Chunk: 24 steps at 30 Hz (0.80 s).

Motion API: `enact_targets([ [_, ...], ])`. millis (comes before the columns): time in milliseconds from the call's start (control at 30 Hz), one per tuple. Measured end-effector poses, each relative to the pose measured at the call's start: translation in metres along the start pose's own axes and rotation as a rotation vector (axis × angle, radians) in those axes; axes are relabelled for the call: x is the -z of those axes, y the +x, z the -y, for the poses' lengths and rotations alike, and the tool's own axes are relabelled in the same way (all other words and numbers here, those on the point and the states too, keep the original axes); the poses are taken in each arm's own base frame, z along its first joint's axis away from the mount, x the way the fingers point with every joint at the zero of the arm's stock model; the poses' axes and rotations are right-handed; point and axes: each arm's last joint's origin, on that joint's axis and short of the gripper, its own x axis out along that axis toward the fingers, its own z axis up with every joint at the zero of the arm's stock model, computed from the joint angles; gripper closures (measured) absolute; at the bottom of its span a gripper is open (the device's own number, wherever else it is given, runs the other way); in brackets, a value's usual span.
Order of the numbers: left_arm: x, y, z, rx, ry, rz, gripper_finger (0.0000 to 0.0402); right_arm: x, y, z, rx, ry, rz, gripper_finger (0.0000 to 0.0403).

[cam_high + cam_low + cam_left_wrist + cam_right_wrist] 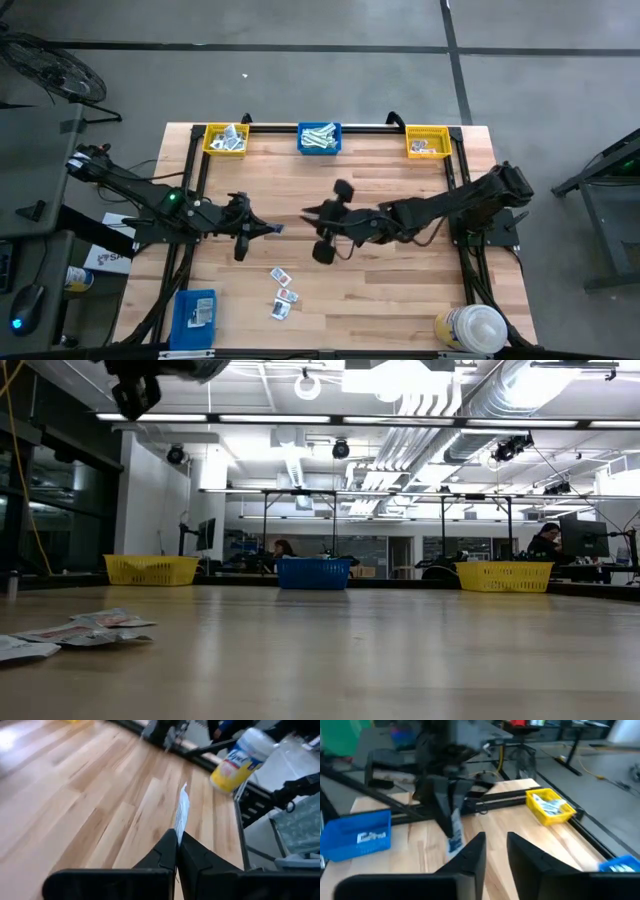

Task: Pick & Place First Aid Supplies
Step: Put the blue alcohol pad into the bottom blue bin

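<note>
A small white first aid packet (181, 812) is lifted over the middle of the table, with my left gripper (262, 229) shut on it. My right gripper (308, 213) stands just to the packet's right. It faces the left gripper with its fingers (472, 851) open and nothing between them. In the right wrist view the packet (455, 834) shows just ahead of those fingers, below the left gripper. Several more packets (283, 293) lie flat on the table nearer the front edge and show in the low view (80, 632) too. My left gripper pinches one end of the packet (178, 831) between its two fingertips (169, 845). The fingers come from the table's left, slanting slightly down. The rest of the packet sticks out past the fingertips toward my right gripper, edge-on and clear of the table.
Along the far edge stand a yellow bin (226, 139), a blue bin (319, 138) and another yellow bin (428, 143), each with packets inside. A blue bin (195, 315) sits at the near left corner. A large white-capped bottle (470, 328) stands at the near right.
</note>
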Motion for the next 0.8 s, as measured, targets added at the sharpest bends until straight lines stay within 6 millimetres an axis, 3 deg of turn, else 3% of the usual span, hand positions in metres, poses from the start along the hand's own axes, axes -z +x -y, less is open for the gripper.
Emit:
enact_targets([
  [167,0.01,-0.014,-0.007,-0.027,-0.105,-0.125,0.0401,-0.014,-0.032,0.021,0.072,0.058,-0.049,0.0301],
  [367,0.042,-0.025,0.001,-0.013,-0.2,-0.42,0.0401,-0.015,-0.06,0.04,0.134,0.074,-0.146,0.0288],
  [800,0.105,-0.069,0.039,-0.019,-0.389,-0.928,0.0401,-0.009,-0.068,0.046,0.16,0.085,-0.22,0.029],
])
